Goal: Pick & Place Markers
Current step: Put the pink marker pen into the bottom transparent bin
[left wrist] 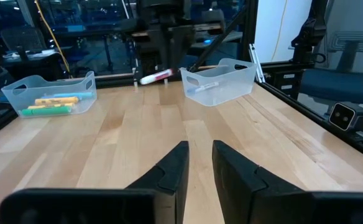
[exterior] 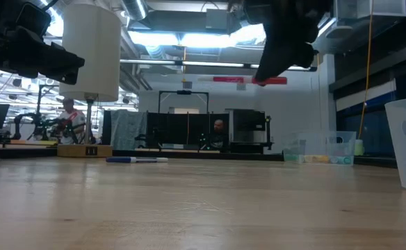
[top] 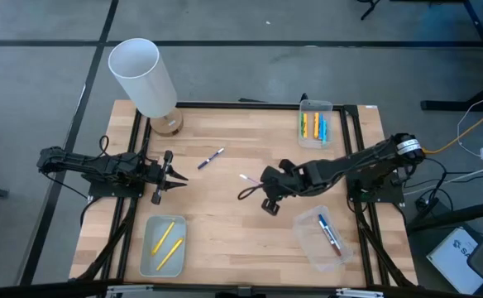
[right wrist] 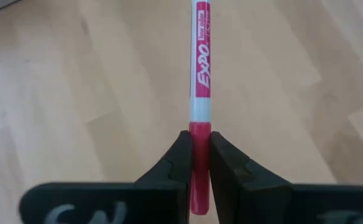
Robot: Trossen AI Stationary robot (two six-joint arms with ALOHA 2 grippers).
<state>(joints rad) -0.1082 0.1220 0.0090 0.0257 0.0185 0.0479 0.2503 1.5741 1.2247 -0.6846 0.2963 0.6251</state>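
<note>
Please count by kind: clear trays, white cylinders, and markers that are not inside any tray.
Clear trays: 2
White cylinder: 1
Markers outside trays: 2 (loose marker on table, red marker in right end effector)
Total: 5

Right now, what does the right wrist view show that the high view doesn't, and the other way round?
Only the right wrist view shows the pink marker's Expo label and red cap pinched between the fingers. Only the high view shows the two clear trays, the grey tray, the white cylinder, a loose marker and the left gripper. Both show the right gripper holding that marker above the wooden table.
</note>
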